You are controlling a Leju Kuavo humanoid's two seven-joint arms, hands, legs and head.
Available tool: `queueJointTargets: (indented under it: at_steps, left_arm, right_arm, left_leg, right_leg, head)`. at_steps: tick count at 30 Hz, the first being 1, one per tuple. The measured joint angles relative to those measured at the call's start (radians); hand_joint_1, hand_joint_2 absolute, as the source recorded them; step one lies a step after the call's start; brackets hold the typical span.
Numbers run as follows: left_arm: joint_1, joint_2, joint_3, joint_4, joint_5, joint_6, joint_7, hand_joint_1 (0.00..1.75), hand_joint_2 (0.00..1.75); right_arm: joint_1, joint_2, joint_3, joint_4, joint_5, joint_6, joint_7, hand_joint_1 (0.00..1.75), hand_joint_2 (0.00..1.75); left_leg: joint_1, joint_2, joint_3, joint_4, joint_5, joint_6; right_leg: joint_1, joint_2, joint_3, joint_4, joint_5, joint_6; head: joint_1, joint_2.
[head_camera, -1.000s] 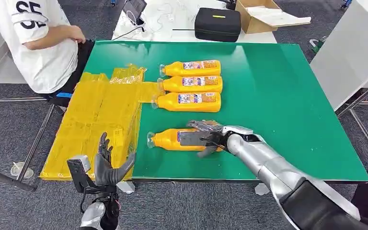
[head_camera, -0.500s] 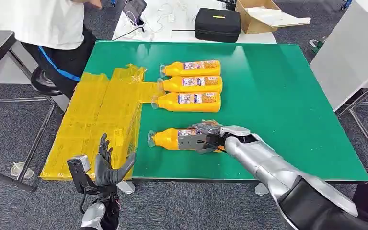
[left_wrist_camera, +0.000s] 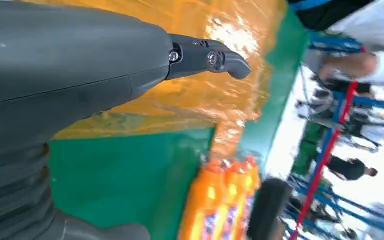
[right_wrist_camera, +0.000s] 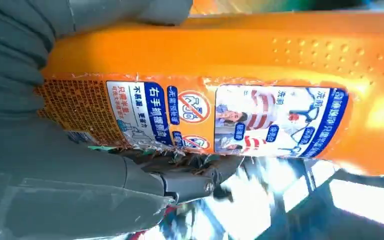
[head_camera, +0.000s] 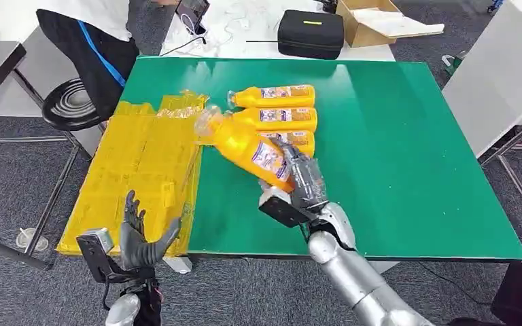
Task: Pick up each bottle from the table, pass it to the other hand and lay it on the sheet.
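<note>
My right hand [head_camera: 298, 185] grips an orange bottle [head_camera: 245, 147] by its lower end and holds it lifted above the green table [head_camera: 394, 136], neck tilted toward the yellow sheet [head_camera: 143, 170]. The right wrist view shows that bottle's label [right_wrist_camera: 230, 120] close up, with my fingers [right_wrist_camera: 130, 180] wrapped around it. Three more orange bottles [head_camera: 275, 96] lie side by side on the table behind it; the nearest one [head_camera: 299, 139] is partly hidden by the held bottle. My left hand [head_camera: 139, 238] hovers empty, fingers spread, over the sheet's near edge. Its thumb [left_wrist_camera: 210, 57] shows above the sheet [left_wrist_camera: 190, 95].
A person in dark trousers [head_camera: 102, 47] stands at the table's far left corner beside a round stool [head_camera: 75, 105]. A black case [head_camera: 310, 32] and a cardboard box [head_camera: 374, 20] sit on the white table behind. A grey table [head_camera: 503, 75] stands to the left.
My right hand has lifted the near bottle off the table and swung it up and left, neck toward the sheet. The person has risen from the stool. My left hand rose slightly.
</note>
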Motion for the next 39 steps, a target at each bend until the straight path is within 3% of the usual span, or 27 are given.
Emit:
queueJointTargets:
  at_steps: [6, 16, 27, 39]
  left_arm:
    - [-0.020, 0.008, -0.037, -0.066, 0.058, -0.089, 0.032, 0.00, 1.75]
    - [-0.050, 0.031, -0.117, -0.117, 0.163, -0.282, 0.091, 0.00, 1.75]
    - [-0.103, 0.045, -0.169, -0.061, 0.147, -0.313, 0.124, 0.00, 1.75]
    - [-0.133, 0.049, -0.172, 0.039, 0.156, -0.346, 0.140, 0.00, 1.75]
  right_arm:
    - [0.110, 0.059, -0.162, -0.127, -0.027, -0.025, -0.123, 1.75, 1.75]
    - [0.154, 0.124, -0.198, -0.031, -0.046, 0.087, -0.226, 1.75, 1.75]
    - [0.120, 0.220, -0.089, 0.165, 0.085, 0.064, -0.223, 1.75, 1.75]
    - [0.076, 0.259, 0.028, 0.293, 0.135, 0.057, -0.176, 1.75, 1.75]
  left_leg:
    - [-0.002, 0.001, 0.001, 0.000, 0.000, 0.000]
    - [-0.001, 0.001, 0.001, 0.000, 0.000, 0.000]
    - [-0.001, 0.002, 0.001, 0.000, 0.001, 0.000]
    - [-0.001, 0.004, 0.001, 0.000, 0.000, 0.000]
  right_leg:
    - [-0.002, 0.001, 0.000, 0.000, 0.001, 0.000]
    - [-0.001, 0.001, 0.000, 0.000, 0.001, 0.000]
    - [-0.001, 0.001, 0.000, 0.000, 0.001, 0.000]
    - [-0.001, 0.001, -0.001, 0.000, 0.001, 0.000]
  head:
    - [0.000, 0.000]
    - [0.000, 0.000]
    - [0.000, 0.000]
    - [0.000, 0.000]
